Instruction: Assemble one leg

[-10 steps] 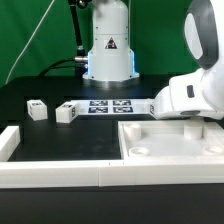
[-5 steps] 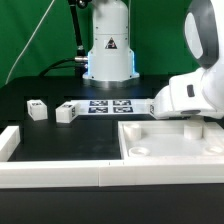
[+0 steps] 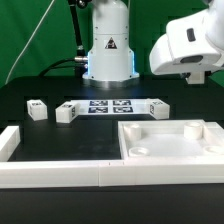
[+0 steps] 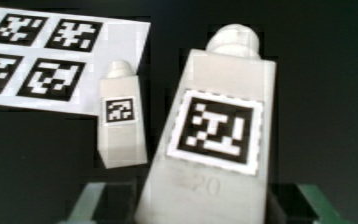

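In the wrist view a leg, a white block with a black-and-white tag and a peg at its far end, stands large between my gripper's jaws, which are shut on its near end. A second leg lies on the black table beside the marker board. In the exterior view my gripper is raised high at the right, above that leg; the held leg shows as a small white block just under the hand. Two more legs lie at the left.
The large white square tray-like piece with a raised rim lies at the front right. A long white rail runs along the front, with an upright end at the left. The robot base stands behind the marker board.
The arm has risen from low beside the tray at the right to high above the table. The legs on the table have not moved.
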Motion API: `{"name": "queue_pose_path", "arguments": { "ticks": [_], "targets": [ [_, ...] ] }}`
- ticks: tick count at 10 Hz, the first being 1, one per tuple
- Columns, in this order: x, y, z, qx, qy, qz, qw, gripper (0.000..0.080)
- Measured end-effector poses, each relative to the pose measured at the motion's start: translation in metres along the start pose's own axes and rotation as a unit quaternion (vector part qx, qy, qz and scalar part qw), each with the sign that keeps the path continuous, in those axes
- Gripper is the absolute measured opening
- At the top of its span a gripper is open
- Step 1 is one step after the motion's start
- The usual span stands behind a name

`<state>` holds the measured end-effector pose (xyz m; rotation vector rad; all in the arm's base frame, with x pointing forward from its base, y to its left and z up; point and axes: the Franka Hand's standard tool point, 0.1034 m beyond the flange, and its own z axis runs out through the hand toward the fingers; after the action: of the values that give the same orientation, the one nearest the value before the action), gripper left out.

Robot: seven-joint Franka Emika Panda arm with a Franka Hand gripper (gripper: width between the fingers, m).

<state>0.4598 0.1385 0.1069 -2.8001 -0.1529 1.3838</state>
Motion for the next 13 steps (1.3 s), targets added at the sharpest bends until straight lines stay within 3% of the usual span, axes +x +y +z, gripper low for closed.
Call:
{"name": "queue_pose_path", "arguments": {
  "ticks": [3,4,5,6,7,10,11,13],
  "targets": [
    [0.012,-0.002,-0.004,0.003,0.041,-0.004,0.999,0.0321],
    [0.025,0.002,-0.011,0.006,0.092,-0.030,0.995,0.0321],
    [0.023,0.007,-0.025,0.002,0.126,-0.038,0.991,0.0321],
    [0.020,0.009,-0.039,-0.011,0.147,-0.043,0.988,0.0321],
    [0.027,0.008,-0.051,-0.015,0.195,-0.044,0.980,0.0321],
    [0.029,0.009,-0.050,-0.016,0.311,-0.043,0.949,0.0321],
    [0.038,0.011,-0.059,-0.035,0.372,-0.082,0.924,0.0321],
    [0.031,0.028,-0.081,-0.065,0.465,-0.127,0.874,0.0321]
  ]
}}
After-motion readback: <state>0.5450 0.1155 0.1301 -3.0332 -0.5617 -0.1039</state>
